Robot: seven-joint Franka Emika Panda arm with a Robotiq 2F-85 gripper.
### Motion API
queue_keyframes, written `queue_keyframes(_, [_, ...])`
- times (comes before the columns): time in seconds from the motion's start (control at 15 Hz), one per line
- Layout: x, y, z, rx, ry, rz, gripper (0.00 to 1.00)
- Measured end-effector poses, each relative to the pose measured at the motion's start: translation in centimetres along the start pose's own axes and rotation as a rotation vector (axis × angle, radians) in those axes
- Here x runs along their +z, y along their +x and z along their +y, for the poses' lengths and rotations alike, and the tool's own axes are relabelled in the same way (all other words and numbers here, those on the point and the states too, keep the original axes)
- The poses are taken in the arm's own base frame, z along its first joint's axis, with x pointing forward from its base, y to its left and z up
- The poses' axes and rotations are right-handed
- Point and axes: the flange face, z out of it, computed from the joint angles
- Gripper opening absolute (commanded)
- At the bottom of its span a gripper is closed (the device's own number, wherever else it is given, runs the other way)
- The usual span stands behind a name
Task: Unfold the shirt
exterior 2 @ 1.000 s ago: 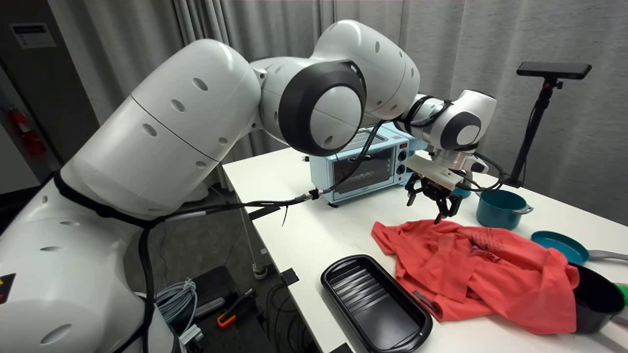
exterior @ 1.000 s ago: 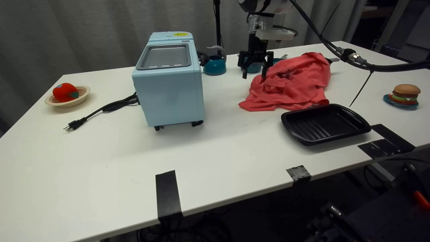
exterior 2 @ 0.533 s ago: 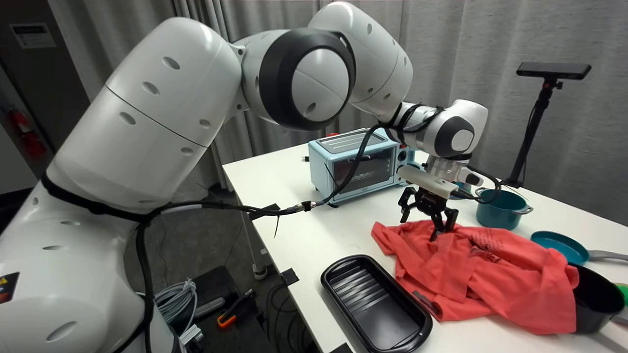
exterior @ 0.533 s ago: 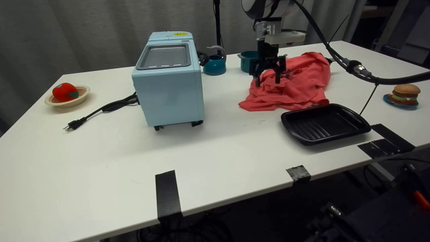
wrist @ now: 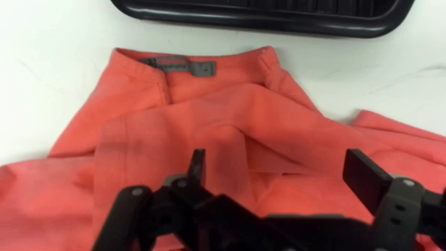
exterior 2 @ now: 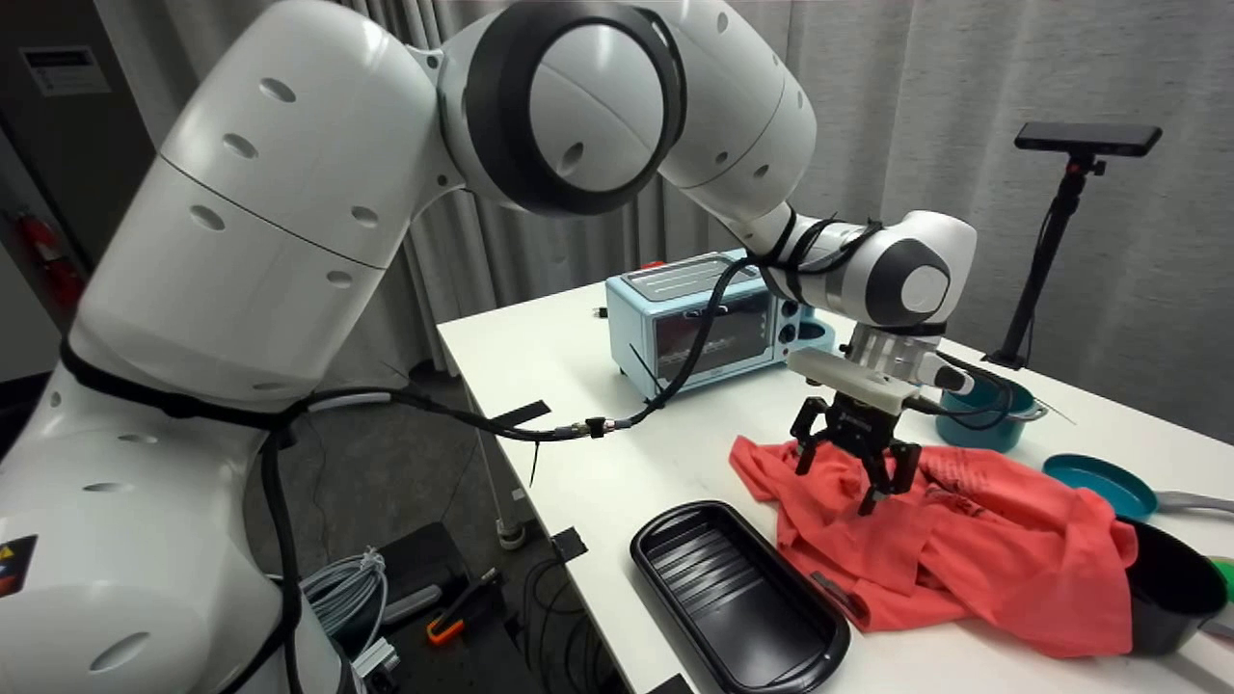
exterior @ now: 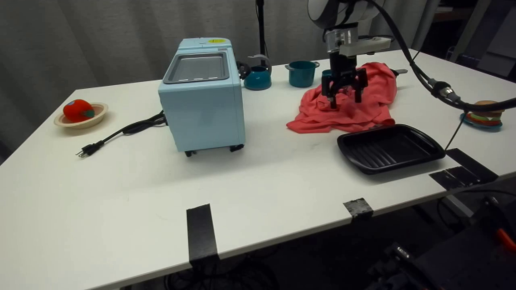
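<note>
Two fingers (wrist: 366, 181) of the hand (exterior 2: 837, 488) were spread wide apart, with nothing clamped between them. Within the last second the hand had been carried sideways and, it seemed, lowered: from near the edge of the shirt (exterior 2: 1003, 559) facing the toaster oven (exterior: 201, 108), it had been brought over the crumpled cloth, and in an exterior view the teal pot (exterior: 302, 74), partly hidden a second earlier, was left uncovered. The shirt had not been visibly disturbed in that time. It was left in a wrinkled heap on the tabletop (exterior: 262, 185), just beside the black tray (exterior 2: 742, 617), with its neckline (wrist: 237, 66) and a grey label (wrist: 203, 69) turned toward the tray and a loose fold (wrist: 251, 108) laid across below them. Whether the cloth was being touched by the fingers could not be told.

By this shift, a grasp appeared to have been brought within reach, though no unfolding could yet be seen in how the cloth was laid. A pinch on the upper fold alone seemed called for, so that it could be drawn back. If several layers were caught together, the whole shirt would probably be dragged rather than spread.
</note>
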Motion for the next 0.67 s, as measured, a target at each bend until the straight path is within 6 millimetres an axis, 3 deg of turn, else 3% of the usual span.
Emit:
queue_keyframes(0.13, [0.5, -0.8, 1.0, 0.008, -0.025, -0.009, 1.00])
queue_keyframes(0.27, [1.1, -1.2, 2.0, 0.023, -0.054, -0.001, 0.89])
queue_keyframes(0.4, [1.6, -1.1, 2.8, 0.034, -0.080, 0.032, 0.85])
queue_keyframes(0.47, [1.7, -0.9, 3.1, 0.034, -0.092, 0.055, 0.79])
queue_keyframes(0.67, [1.4, -0.3, 3.2, 0.034, -0.100, 0.122, 0.46])
